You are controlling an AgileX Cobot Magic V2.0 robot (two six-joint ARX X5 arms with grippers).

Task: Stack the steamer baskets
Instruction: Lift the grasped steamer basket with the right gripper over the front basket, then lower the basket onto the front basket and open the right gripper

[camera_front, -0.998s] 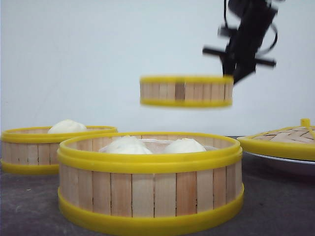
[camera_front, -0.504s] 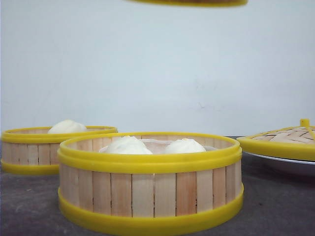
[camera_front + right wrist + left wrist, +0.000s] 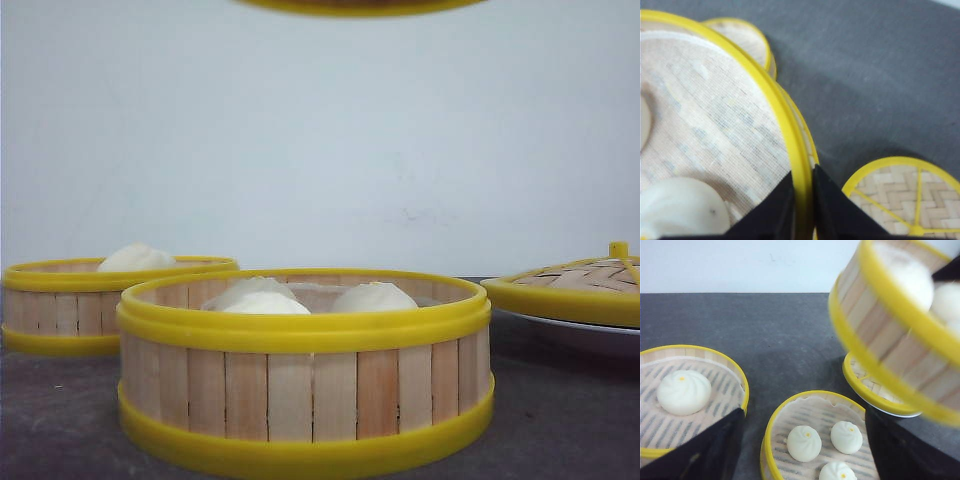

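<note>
Front view gives you only the bottom yellow rim of the lifted steamer basket (image 3: 362,6) at top center of frame; no gripper visible there. Right wrist view fills that in: right gripper (image 3: 801,200) pinches the lifted basket's rim, cloth liner and a white bun (image 3: 677,207) inside. Left wrist view shows it tilted and blurred at upper right, airborne over the surface (image 3: 790,335), with left gripper (image 3: 800,450) spread wide, holding nothing. Below: near steamer basket (image 3: 305,370) with three buns, far-left steamer basket (image 3: 85,300) with one, woven lid (image 3: 580,285) on the white plate (image 3: 585,335) at right. Pale slat walls, thick yellow rims.
</note>
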